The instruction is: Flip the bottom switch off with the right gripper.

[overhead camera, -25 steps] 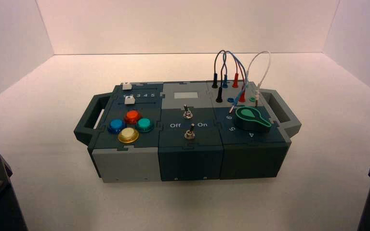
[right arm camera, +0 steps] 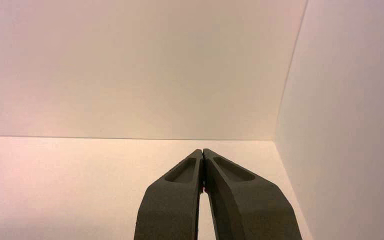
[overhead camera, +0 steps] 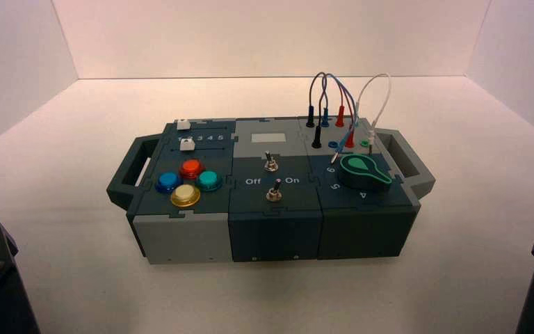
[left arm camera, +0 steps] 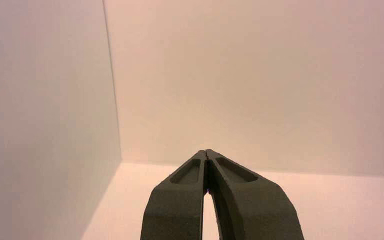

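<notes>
Two closed hands, left (left arm camera: 205, 150) and right (right arm camera: 203, 150), fingertips meeting, holding nothing visible.

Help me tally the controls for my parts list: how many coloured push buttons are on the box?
4: a red one, a blue one, a green one and a yellow one, clustered on the box's left section.

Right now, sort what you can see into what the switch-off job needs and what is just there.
Needed:
- bottom toggle switch, front middle of the box
- right tool, fingers shut, away from the box

Just there:
- upper toggle switch
- red, blue, green and yellow push buttons
- green-topped knob
- left tool, parked left of the box
</notes>
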`<state>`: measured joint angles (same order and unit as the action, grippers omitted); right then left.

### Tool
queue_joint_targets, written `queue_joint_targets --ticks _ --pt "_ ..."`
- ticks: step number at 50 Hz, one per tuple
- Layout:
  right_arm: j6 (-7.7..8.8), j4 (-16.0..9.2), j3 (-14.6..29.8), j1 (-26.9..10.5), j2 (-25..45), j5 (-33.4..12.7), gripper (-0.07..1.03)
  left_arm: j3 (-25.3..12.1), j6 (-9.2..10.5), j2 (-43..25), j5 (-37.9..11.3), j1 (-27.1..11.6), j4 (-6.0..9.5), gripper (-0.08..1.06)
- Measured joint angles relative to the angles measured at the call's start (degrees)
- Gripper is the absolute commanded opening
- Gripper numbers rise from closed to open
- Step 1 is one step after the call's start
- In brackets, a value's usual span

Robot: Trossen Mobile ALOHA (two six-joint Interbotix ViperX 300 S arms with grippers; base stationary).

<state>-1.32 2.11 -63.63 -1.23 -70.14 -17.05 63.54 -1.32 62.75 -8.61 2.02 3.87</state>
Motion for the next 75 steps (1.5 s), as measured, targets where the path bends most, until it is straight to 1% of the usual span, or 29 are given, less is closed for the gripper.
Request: queue_joint_targets --ticks 5,6,8,10,12,13,14,19,20,22,25,31,32,33,35,39,40,41,43,45,46,49,51,55,60,63,67,70,75 --pt "-0.09 -0.1 -0.1 -1.2 0.4 -0.9 -0.02 -1.1 0.0 -0.5 -5.4 -1.6 0.0 -0.03" --pt "-0.18 -0.1 -0.1 -1.8 0.7 -1.2 -0.02 -1.5 0.18 -0.8 -8.3 -2.3 0.26 -0.03" --pt "-0.18 -0.2 0.0 -2.1 1.0 -1.6 -0.02 -1.7 0.35 -1.0 -10.3 -2.7 0.35 -0.03" --pt "-0.18 -0.3 0.1 -2.3 1.3 -1.9 -0.02 -1.8 0.88 -1.1 -13.1 -3.2 0.7 -0.03" --pt "-0.18 -0.5 0.3 -2.3 1.7 -2.4 -0.02 -1.9 1.23 -1.2 -16.8 -3.6 1.49 -0.03" --pt "-0.18 -0.9 0.4 -2.3 1.9 -2.7 -0.02 -1.9 1.32 -1.2 -17.1 -3.6 1.58 -0.03" --pt "-0.18 -1.1 0.4 -2.2 2.0 -2.9 -0.02 -2.0 1.32 -1.3 -19.2 -3.8 2.02 -0.03" --pt "-0.26 -2.7 1.1 -2.2 3.0 -4.2 -0.02 -2.0 1.41 -1.6 -23.9 -4.0 2.81 -0.03" --pt "-0.18 -3.6 1.7 -2.6 3.6 -5.4 -0.02 -2.1 1.41 -1.8 -25.8 -4.2 3.16 -0.03" --pt "-0.26 -4.3 2.3 -3.2 4.3 -6.5 -0.02 -2.2 1.32 -1.9 -27.1 -4.4 3.25 -0.03" --pt "-0.18 -5.3 3.4 -5.0 5.8 -8.9 -0.02 -2.3 1.32 -3.0 -29.9 -5.0 3.6 -0.03" --pt "-0.26 -6.2 5.6 -12.0 11.8 -14.3 -0.02 -2.8 1.41 -7.3 -34.3 -7.0 3.87 -0.03" --pt "-0.26 -6.2 5.6 -12.0 11.8 -14.3 -0.02 -2.8 1.41 -7.3 -34.3 -7.0 3.87 -0.03" --pt "-0.35 -6.4 6.0 -13.6 13.6 -15.3 -0.02 -2.9 1.41 -9.1 -35.2 -7.9 4.04 -0.03" --pt "-0.26 -6.9 6.0 -14.6 14.7 -16.1 -0.02 -3.0 1.41 -10.4 -35.9 -8.7 4.13 -0.03" --pt "-0.35 -9.2 6.3 -17.5 18.1 -17.5 -0.02 -3.3 1.58 -14.7 -36.8 -11.0 4.75 -0.03" --pt "-0.35 -9.2 6.3 -17.5 18.1 -17.5 -0.02 -3.3 1.49 -14.9 -36.9 -11.1 4.75 -0.03" --pt "-0.35 -10.8 6.3 -18.4 19.5 -17.7 -0.02 -3.5 1.67 -16.5 -37.0 -12.0 5.27 -0.03" --pt "-0.35 -11.8 6.3 -19.2 20.5 -17.8 -0.02 -3.7 1.76 -17.8 -37.1 -12.6 5.71 -0.03" --pt "-0.35 -13.1 6.3 -20.2 22.1 -18.3 -0.02 -4.2 1.93 -20.7 -37.2 -13.8 6.68 -0.03" --pt "-0.35 -13.1 6.3 -20.3 22.2 -18.3 -0.02 -4.2 1.93 -20.7 -37.2 -13.8 6.68 -0.03" --pt "-0.35 -14.7 6.5 -21.5 24.4 -19.4 -0.02 -4.8 2.46 -24.0 -37.3 -15.1 8.0 -0.03" --pt "-0.35 -15.0 6.7 -21.7 25.0 -19.8 -0.02 -5.0 2.64 -24.8 -37.4 -15.5 8.26 -0.03" --pt "-0.35 -16.7 7.3 -22.7 26.5 -21.4 -0.02 -5.5 3.25 -27.6 -37.4 -16.0 9.4 -0.03" --pt "-0.44 -17.8 8.3 -24.1 27.7 -22.5 -0.02 -6.1 3.96 -30.2 -37.5 -16.6 10.11 -0.03" --pt "-0.53 -18.5 9.1 -25.1 28.5 -23.3 -0.02 -6.2 4.04 -31.2 -37.5 -16.9 10.2 -0.03" --pt "-0.88 -20.0 10.4 -26.5 29.9 -24.3 -0.02 -6.2 4.39 -33.0 -37.5 -17.4 10.46 -0.03" --pt "-1.14 -21.9 11.2 -27.4 31.6 -25.2 -0.02 -6.2 4.66 -34.6 -37.5 -18.0 10.9 -0.03" --pt "-1.23 -23.2 11.4 -28.3 33.5 -25.8 -0.02 -6.2 4.75 -37.1 -37.3 -18.6 11.16 -0.03"
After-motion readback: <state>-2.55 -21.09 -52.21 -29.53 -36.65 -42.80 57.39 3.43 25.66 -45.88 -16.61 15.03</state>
